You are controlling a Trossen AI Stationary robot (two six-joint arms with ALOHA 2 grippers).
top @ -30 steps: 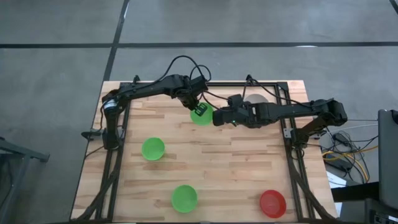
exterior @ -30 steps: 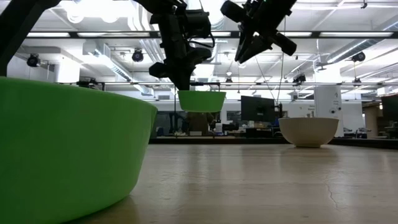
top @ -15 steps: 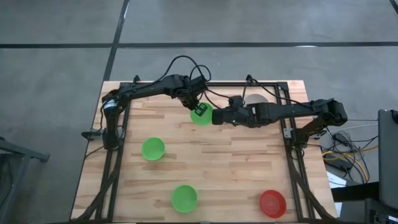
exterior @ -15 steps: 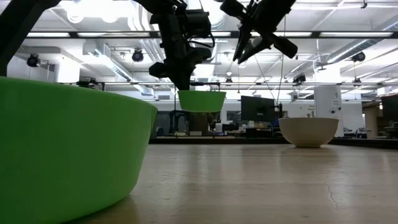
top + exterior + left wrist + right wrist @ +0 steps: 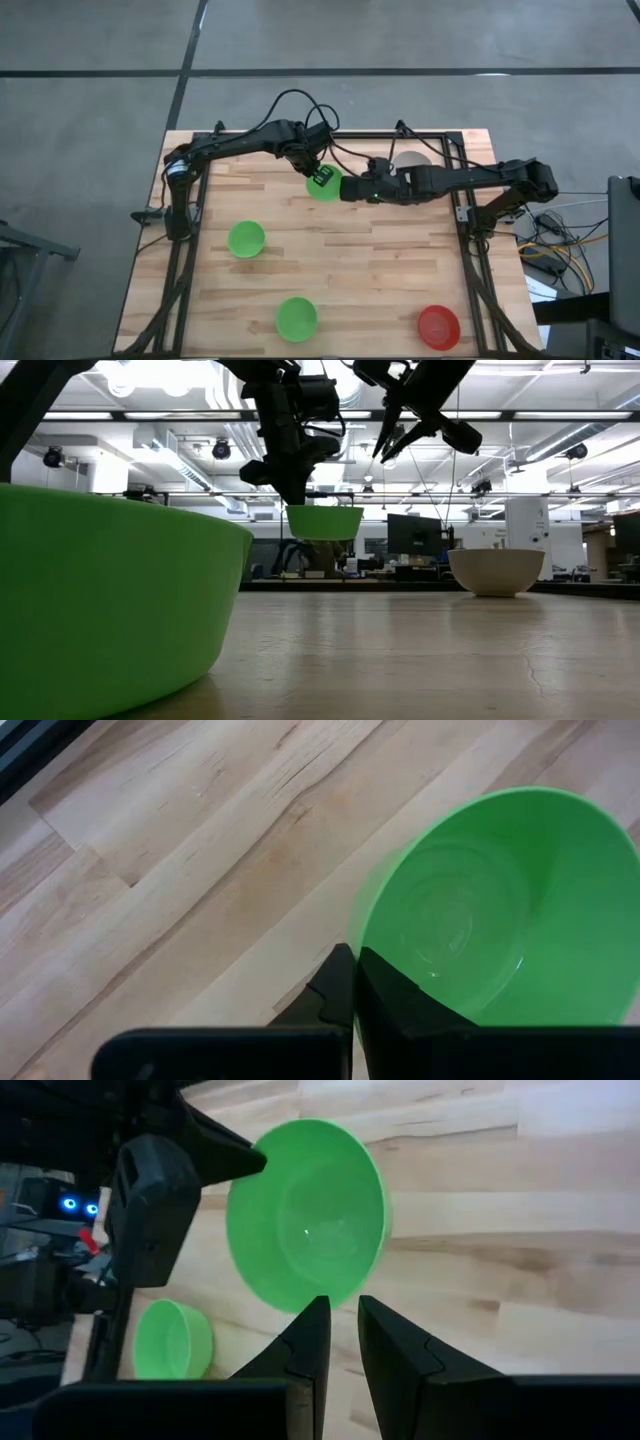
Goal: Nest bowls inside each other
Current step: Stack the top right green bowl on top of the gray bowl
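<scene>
Pinching the rim of a green bowl (image 5: 325, 186), the left gripper (image 5: 319, 178) was seen with its jaws clenched on it, the bowl held lifted clear of the table (image 5: 380, 270) near the far middle. The right gripper (image 5: 349, 188) was held just beside that bowl, its jaws slightly parted and nothing gripped between them. A second green bowl (image 5: 246, 239) was seen on the left side of the table, a third green bowl (image 5: 296, 318) near the front edge, a red bowl (image 5: 439, 327) at the front right, and a white bowl (image 5: 496, 571) at the far right.
</scene>
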